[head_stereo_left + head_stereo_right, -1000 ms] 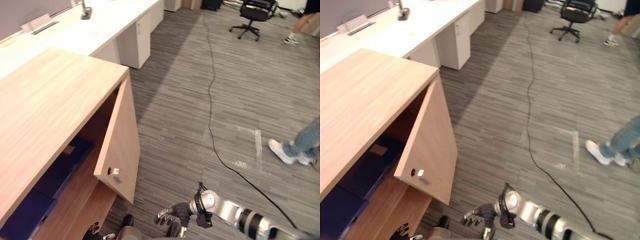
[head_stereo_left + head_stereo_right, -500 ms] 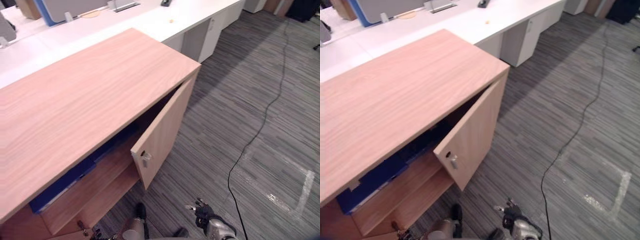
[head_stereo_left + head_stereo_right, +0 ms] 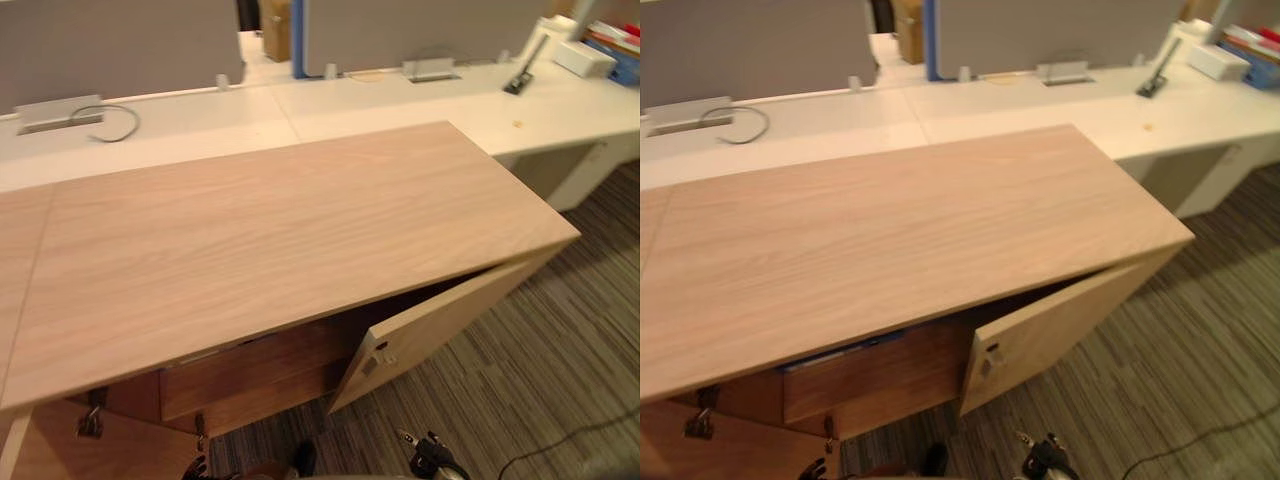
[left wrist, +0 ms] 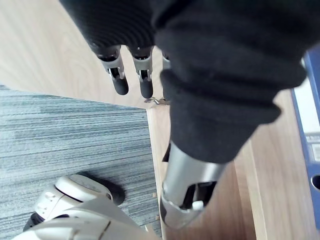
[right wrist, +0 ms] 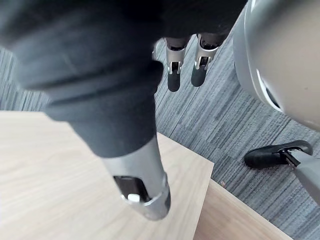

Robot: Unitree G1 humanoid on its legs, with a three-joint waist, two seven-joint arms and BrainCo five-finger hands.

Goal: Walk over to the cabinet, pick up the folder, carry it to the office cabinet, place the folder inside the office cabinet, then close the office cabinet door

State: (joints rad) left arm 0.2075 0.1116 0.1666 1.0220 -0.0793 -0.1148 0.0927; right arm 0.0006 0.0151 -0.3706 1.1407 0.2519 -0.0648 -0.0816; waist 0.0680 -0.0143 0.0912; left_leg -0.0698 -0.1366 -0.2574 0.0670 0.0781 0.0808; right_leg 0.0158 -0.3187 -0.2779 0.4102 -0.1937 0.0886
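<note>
The office cabinet (image 3: 270, 230) is a low wooden unit seen from the front. Its right door (image 3: 440, 325) stands ajar, and a left door (image 3: 100, 450) hangs open at the lower left. A blue folder (image 3: 840, 356) shows as a thin strip under the top. In the left wrist view the folder (image 4: 310, 115) lies on a wooden shelf beside my left hand (image 4: 187, 180), which is open and holds nothing. My right hand (image 5: 137, 175) hangs open over the carpet by the right door, and its fingertips (image 3: 430, 462) show at the bottom edge.
A long white desk (image 3: 300, 110) with grey partitions runs behind the cabinet, carrying a grey cable (image 3: 120, 118) and a dark object (image 3: 520, 78). Grey striped carpet (image 3: 560, 380) lies in front of the cabinet and to the right of it.
The camera has swung left, so the cabinet is now seen more from the front. The right door looks narrower in its opening. My right hand sits lower at the picture's edge.
</note>
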